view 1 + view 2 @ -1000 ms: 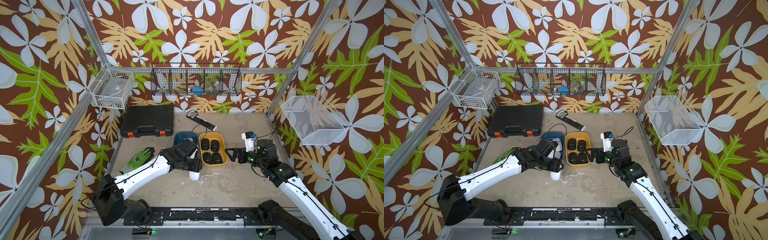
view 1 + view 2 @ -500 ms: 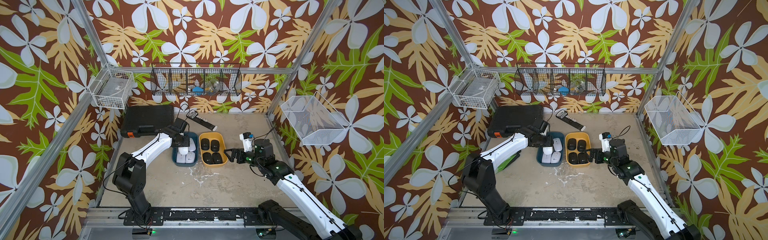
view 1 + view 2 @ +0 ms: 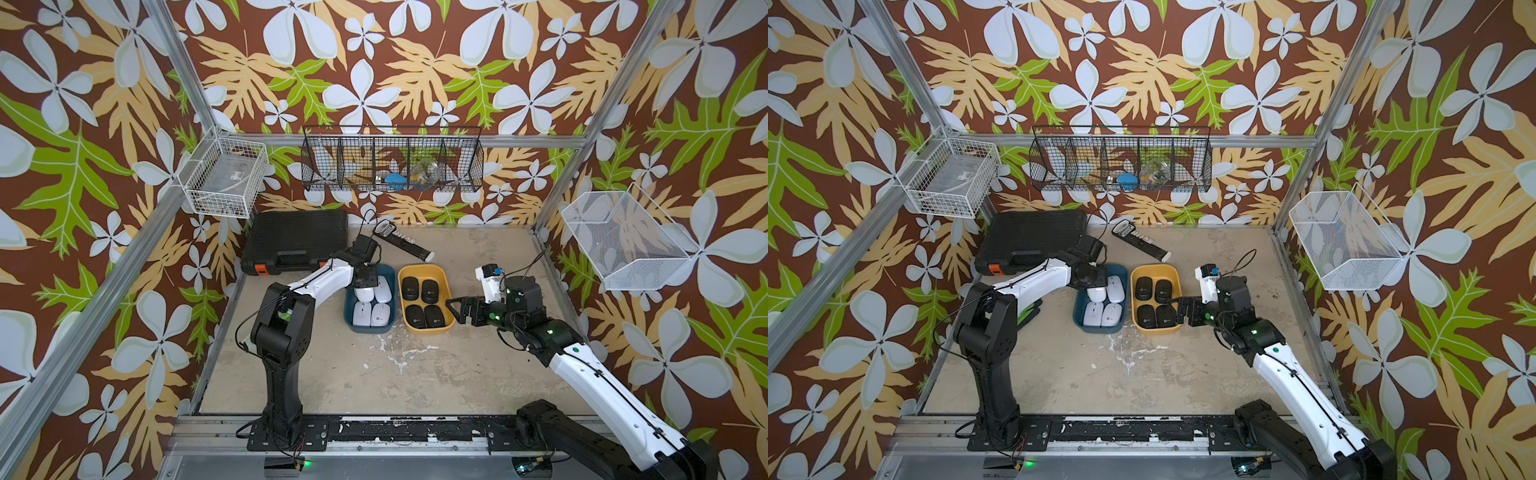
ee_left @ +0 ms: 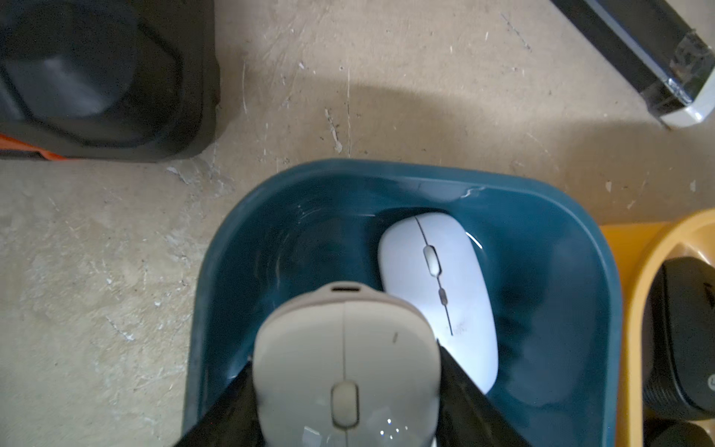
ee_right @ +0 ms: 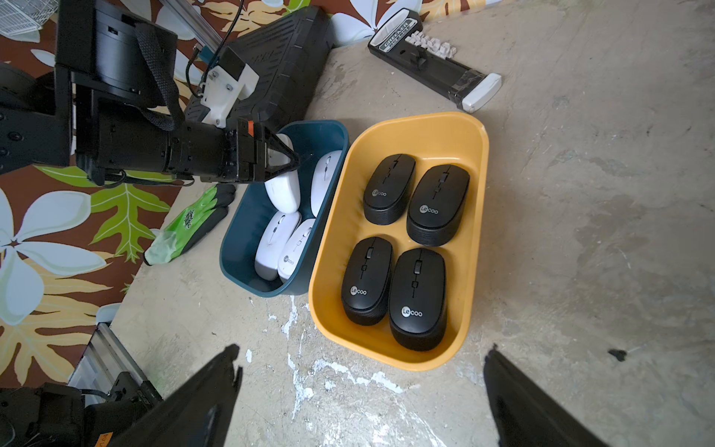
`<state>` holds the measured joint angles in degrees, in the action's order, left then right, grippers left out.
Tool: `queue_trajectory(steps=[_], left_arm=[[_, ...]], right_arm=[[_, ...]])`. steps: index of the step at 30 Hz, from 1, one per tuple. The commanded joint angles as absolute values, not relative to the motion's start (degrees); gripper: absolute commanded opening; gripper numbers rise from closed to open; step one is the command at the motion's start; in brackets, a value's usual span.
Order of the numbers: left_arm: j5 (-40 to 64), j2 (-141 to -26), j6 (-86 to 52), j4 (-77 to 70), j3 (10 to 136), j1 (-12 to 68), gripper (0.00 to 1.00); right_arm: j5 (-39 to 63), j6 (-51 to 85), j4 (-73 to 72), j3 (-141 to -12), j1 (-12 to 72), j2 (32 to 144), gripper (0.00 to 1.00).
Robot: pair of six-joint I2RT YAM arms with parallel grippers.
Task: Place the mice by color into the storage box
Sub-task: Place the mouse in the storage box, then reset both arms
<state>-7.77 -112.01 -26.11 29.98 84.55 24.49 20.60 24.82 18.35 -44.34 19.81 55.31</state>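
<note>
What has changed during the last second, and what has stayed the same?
The left gripper, shut on a white mouse, carried it from in front of the bins to above the blue bin, where three white mice lie. The right gripper stayed open beside the yellow bin; its four black mice did not move.

**Layout: two bins side by side, mid-table**

Left bin (image 3: 370, 330) contains four mice (image 3: 380, 314), one held mouse (image 4: 344, 367) tilted. Right bin (image 3: 430, 330), just beside, contains four more (image 3: 430, 291), two rows. Tool case (image 3: 295, 239) behind left bin; glove (image 5: 185, 228) left.
</note>
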Motion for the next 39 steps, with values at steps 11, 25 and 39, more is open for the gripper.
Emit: queue_trajectory(steps=[11,25,39], left_arm=[[-12.0,-115.8,-25.4,27.3,84.1,24.4,0.50],[-9.9,-115.0,-24.6,26.9,83.5,24.7,0.85],[-4.5,-102.8,-25.9,26.7,81.5,25.6,0.89]], right_arm=[[21.3,24.0,15.9,-43.9,19.8,55.9,1.00],[22.1,25.7,14.7,-43.5,19.8,55.8,1.00],[22.6,26.9,12.7,-42.4,19.8,55.6,1.00]])
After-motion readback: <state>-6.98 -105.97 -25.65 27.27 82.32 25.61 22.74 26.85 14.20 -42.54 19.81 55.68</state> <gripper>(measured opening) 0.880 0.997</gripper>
